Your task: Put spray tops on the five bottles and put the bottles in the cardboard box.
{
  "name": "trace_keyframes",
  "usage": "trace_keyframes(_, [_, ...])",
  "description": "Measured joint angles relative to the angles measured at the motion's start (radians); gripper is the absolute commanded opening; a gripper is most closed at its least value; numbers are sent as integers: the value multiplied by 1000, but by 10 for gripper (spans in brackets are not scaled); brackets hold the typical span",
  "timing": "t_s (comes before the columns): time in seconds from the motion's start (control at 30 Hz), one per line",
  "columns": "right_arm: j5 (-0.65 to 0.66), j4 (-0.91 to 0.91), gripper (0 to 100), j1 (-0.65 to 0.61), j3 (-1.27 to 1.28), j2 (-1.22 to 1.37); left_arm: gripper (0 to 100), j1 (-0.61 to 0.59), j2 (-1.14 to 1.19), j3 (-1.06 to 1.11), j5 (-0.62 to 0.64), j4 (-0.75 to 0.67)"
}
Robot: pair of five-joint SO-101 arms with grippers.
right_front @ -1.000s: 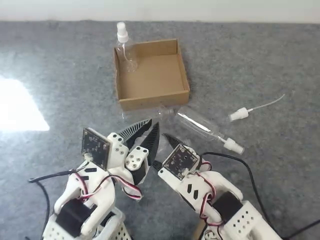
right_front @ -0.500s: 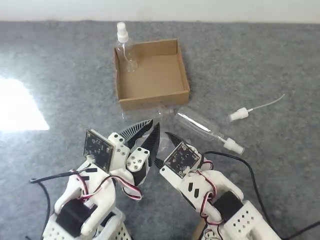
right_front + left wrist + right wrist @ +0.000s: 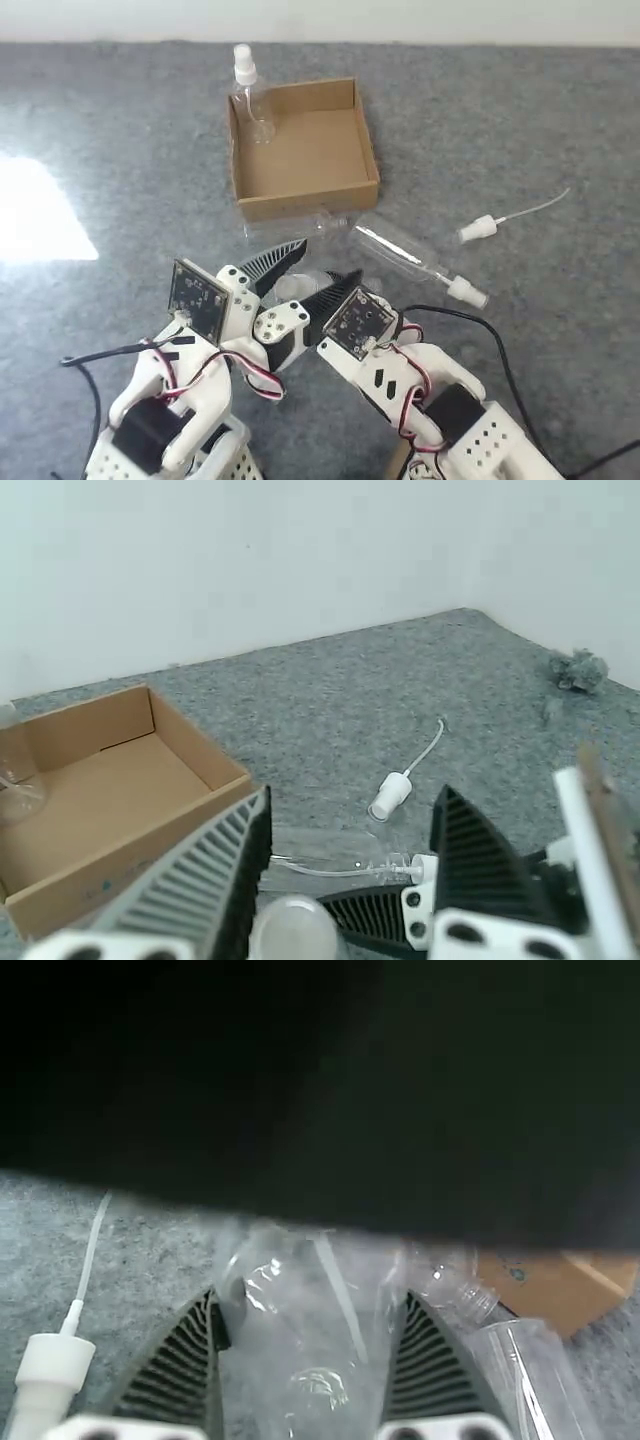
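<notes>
Right tool looks clamped on the held bottle, lower centre of high view. It pokes the bottle btwn the jaws of the left tool, which gapes open w/o gripping, prob. having just let go after work on the spray top now on the bottle. Loose spray top lies at right on the table, well apart; cardboard box, upper centre, has one capped bottle upright in its upper-left corner.
</notes>
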Motion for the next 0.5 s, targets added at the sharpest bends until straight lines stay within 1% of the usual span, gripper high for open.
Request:
trace_keyframes(0.1, [0, 0, 6, 0, 0, 0, 250, -5, 0, 0, 0, 0])
trace_keyframes(0.27, [0, 0, 6, 0, 0, 0, 252, -83, 0, 0, 0, -23])
trace_keyframes(0.33, [0, 0, 6, 0, 0, 0, 252, -92, 0, 0, 0, -25])
trace_keyframes(0.5, [0, 0, 6, 0, 0, 0, 253, -101, 0, -52, 0, 35])
